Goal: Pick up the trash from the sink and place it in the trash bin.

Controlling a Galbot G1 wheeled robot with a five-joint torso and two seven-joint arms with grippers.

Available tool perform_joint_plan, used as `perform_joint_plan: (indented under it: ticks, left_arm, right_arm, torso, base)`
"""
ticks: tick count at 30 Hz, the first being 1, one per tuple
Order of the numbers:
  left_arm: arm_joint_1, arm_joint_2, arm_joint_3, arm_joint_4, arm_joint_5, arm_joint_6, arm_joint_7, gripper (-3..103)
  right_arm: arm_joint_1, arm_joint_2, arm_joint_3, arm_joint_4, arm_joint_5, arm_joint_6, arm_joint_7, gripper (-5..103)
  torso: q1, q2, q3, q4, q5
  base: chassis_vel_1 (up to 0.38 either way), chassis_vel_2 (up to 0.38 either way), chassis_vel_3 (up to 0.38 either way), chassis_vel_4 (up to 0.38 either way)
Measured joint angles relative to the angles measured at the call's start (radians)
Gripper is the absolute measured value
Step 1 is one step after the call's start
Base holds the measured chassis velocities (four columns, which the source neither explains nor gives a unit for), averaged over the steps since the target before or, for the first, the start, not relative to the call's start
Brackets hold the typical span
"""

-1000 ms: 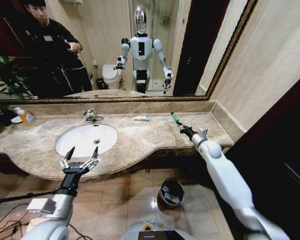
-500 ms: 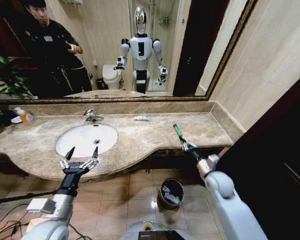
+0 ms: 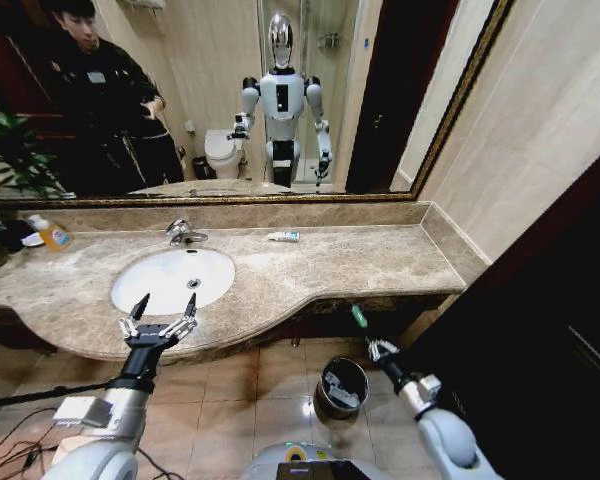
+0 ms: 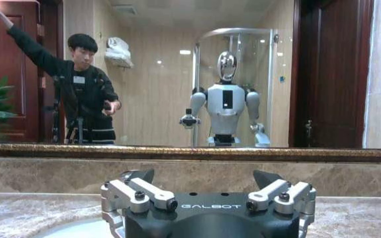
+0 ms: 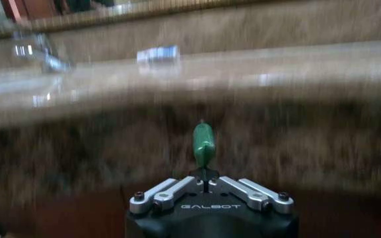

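My right gripper [image 3: 376,347] hangs below the counter's front edge, just above and to the right of the trash bin [image 3: 326,372]. It is shut on a small green piece of trash [image 3: 358,316], which sticks up from the fingertips. The right wrist view shows the same green piece [image 5: 203,141] held in the shut gripper [image 5: 207,180]. My left gripper [image 3: 160,318] is open in front of the white sink [image 3: 160,276], near its front rim, with nothing between its fingers [image 4: 139,187]. A white-and-blue tube [image 3: 284,236] lies on the counter behind the sink's right side.
A chrome tap [image 3: 183,232] stands behind the basin. An orange-liquid bottle [image 3: 52,233] sits at the far left of the marble counter [image 3: 380,262]. A mirror runs along the wall. The bin stands on tiled floor [image 3: 280,390] under the counter's edge.
My right arm has come back and down from over the counter to below its edge, near the bin, carrying the green piece. The left arm has stayed put.
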Motion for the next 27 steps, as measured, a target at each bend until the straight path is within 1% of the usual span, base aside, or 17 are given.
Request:
perform_joint_plan:
  ticks: [1, 3, 4, 6, 7, 9, 11, 12, 15, 20, 25, 26, 27]
  left_arm:
    - [0.000, 0.000, 0.000, 0.000, 0.000, 0.000, 0.000, 100]
    - [0.000, 0.000, 0.000, 0.000, 0.000, 0.000, 0.000, 100]
    - [0.000, 0.000, 0.000, 0.000, 0.000, 0.000, 0.000, 100]
    - [0.000, 0.000, 0.000, 0.000, 0.000, 0.000, 0.000, 100]
    - [0.000, 0.000, 0.000, 0.000, 0.000, 0.000, 0.000, 100]
    - [0.000, 0.000, 0.000, 0.000, 0.000, 0.000, 0.000, 100]
    - [0.000, 0.000, 0.000, 0.000, 0.000, 0.000, 0.000, 100]
    - [0.000, 0.000, 0.000, 0.000, 0.000, 0.000, 0.000, 100]
    - [0.000, 0.000, 0.000, 0.000, 0.000, 0.000, 0.000, 100]
    - [0.000, 0.000, 0.000, 0.000, 0.000, 0.000, 0.000, 100]
    - [0.000, 0.000, 0.000, 0.000, 0.000, 0.000, 0.000, 100]
    - [0.000, 0.000, 0.000, 0.000, 0.000, 0.000, 0.000, 100]
    - [0.000, 0.000, 0.000, 0.000, 0.000, 0.000, 0.000, 100]
  right_arm:
    - [0.000, 0.000, 0.000, 0.000, 0.000, 0.000, 0.000, 0]
    - [0.037, 0.022, -0.015, -0.103, -0.042, 0.015, -0.001, 0]
    - [0.037, 0.022, -0.015, -0.103, -0.042, 0.015, -0.001, 0]
    - [0.086, 0.033, -0.023, -0.212, -0.067, 0.016, 0.003, 0]
    - [0.107, 0.034, -0.024, -0.259, -0.080, 0.012, 0.013, 0]
    - [0.121, 0.035, -0.025, -0.291, -0.090, 0.012, 0.020, 0]
    - [0.160, 0.032, -0.033, -0.393, -0.117, 0.013, 0.030, 0]
    - [0.160, 0.032, -0.033, -0.393, -0.117, 0.013, 0.030, 0]
    - [0.203, 0.044, -0.041, -0.501, -0.144, 0.026, 0.033, 0]
    - [0.229, 0.067, -0.043, -0.548, -0.162, 0.033, 0.034, 0]
    - [0.255, 0.085, -0.046, -0.566, -0.168, 0.018, 0.033, 0]
    - [0.258, 0.087, -0.046, -0.567, -0.169, 0.011, 0.035, -3]
    - [0.258, 0.087, -0.046, -0.567, -0.169, 0.011, 0.035, -3]
  torso:
    - [0.000, 0.000, 0.000, 0.0000, 0.0000]
    - [0.000, 0.000, 0.000, 0.0001, 0.0004]
    - [0.000, 0.000, 0.000, 0.0001, 0.0004]
    - [0.000, 0.000, 0.000, 0.0001, 0.0003]
    - [0.000, 0.000, 0.000, 0.0003, 0.0002]
    - [0.000, 0.000, 0.000, 0.0002, 0.0001]
    - [0.000, 0.000, 0.000, 0.0002, 0.0002]
    - [0.000, 0.000, 0.000, 0.0002, 0.0002]
    - [0.000, 0.000, 0.000, 0.0001, 0.0001]
    - [0.000, 0.000, 0.000, 0.0001, 0.0001]
    - [0.000, 0.000, 0.000, 0.0002, 0.0000]
    - [0.000, 0.000, 0.000, 0.0001, 0.0001]
    - [0.000, 0.000, 0.000, 0.0001, 0.0001]
  base:
    - [0.000, 0.000, 0.000, 0.000]
    - [0.000, 0.000, 0.000, 0.000]
    - [0.000, 0.000, 0.000, 0.000]
    - [0.000, 0.000, 0.000, 0.000]
    - [0.000, 0.000, 0.000, 0.000]
    - [0.000, 0.000, 0.000, 0.000]
    - [0.000, 0.000, 0.000, 0.000]
    - [0.000, 0.000, 0.000, 0.000]
    - [0.000, 0.000, 0.000, 0.000]
    - [0.000, 0.000, 0.000, 0.000]
    - [0.000, 0.000, 0.000, 0.000]
    - [0.000, 0.000, 0.000, 0.000]
    - [0.000, 0.000, 0.000, 0.000]
